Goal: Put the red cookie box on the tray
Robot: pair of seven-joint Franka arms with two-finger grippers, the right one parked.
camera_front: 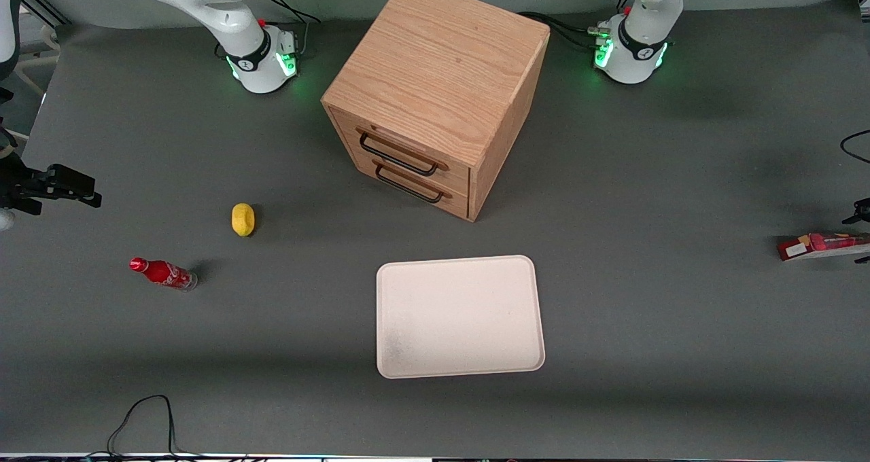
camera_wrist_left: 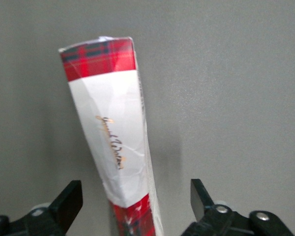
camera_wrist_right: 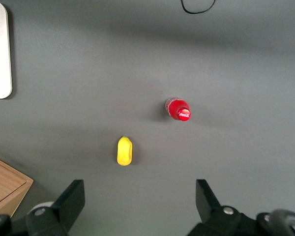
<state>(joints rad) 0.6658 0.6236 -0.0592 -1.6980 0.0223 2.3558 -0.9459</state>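
The red cookie box (camera_wrist_left: 115, 147) lies flat on the grey table (camera_front: 646, 299) at the working arm's end, well apart from the tray (camera_front: 459, 316). The gripper (camera_wrist_left: 136, 206) hangs directly above it, fingers (camera_wrist_left: 69, 199) spread wide and touching nothing, the box's near end lying between them.

On my feed the left arm's base (camera_front: 632, 47) is a glossy white, rounded shell. A black band with a small white marking circles it, and green lights glow on both sides just below. A small red dot sits near the top of the band, and black cables trail from a connector block at its side. The gripper (camera_wrist_left: 135, 201) hangs over the grey table (camera_wrist_left: 246, 88) at the working arm's end. Its fingers (camera_wrist_left: 71, 196) are matte black wedges, spread wide, on black mounts with round silver screw heads.
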